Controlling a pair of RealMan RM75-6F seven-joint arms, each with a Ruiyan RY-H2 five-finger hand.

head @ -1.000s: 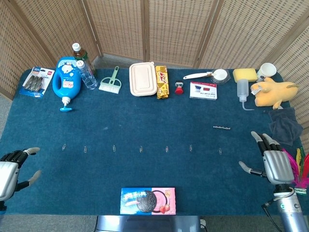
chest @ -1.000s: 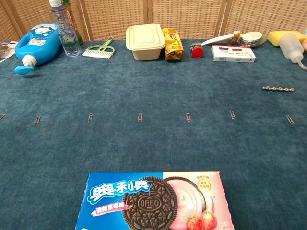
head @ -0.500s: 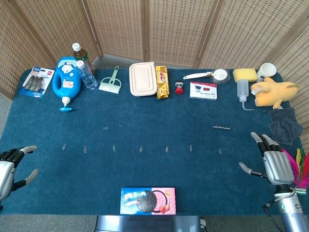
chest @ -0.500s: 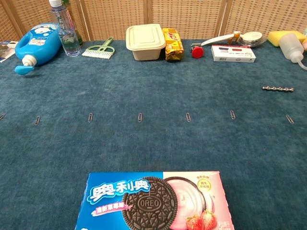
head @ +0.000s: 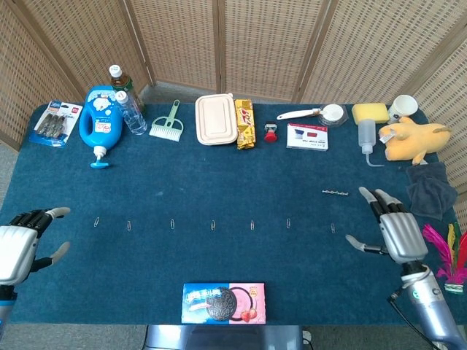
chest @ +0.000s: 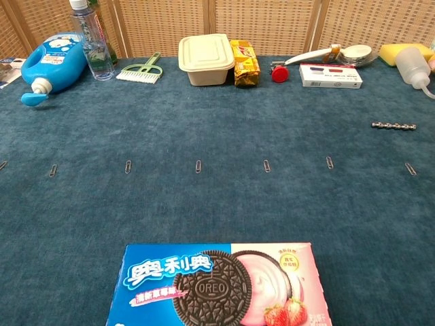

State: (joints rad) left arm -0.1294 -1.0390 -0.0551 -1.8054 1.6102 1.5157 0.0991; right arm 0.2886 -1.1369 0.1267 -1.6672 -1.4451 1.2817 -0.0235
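In the head view, the left robot hand (head: pixel 16 250) hangs over the near-left edge of the table (head: pixel 219 175), fingers spread and holding nothing. The right robot hand (head: pixel 394 232) hovers over the near-right part, also spread and empty, palm down. Nearest to it are the rightmost paper clip (head: pixel 333 227) of a row laid across the middle of the table, and a short bead chain (head: pixel 335 192) just beyond; it touches neither. The even spacing of the clips looks deliberate, as though set out for picking one at a time. A cookie box (head: pixel 223 302) lies flat at the near edge, midway between the two hands. The far edge is lined with goods kept out of the working area: a blue detergent bottle (head: pixel 100 124), a lidded food container (head: pixel 215 119), a yellow plush toy (head: pixel 412 138) and a dark cloth (head: pixel 430 189).

In the chest view, neither robot hand shows. The cookie box (chest: pixel 219 285) fills the near foreground, face up, and the paper clips run across the cloth beyond it, the rightmost (chest: pixel 410 169) near the bead chain (chest: pixel 393 125).
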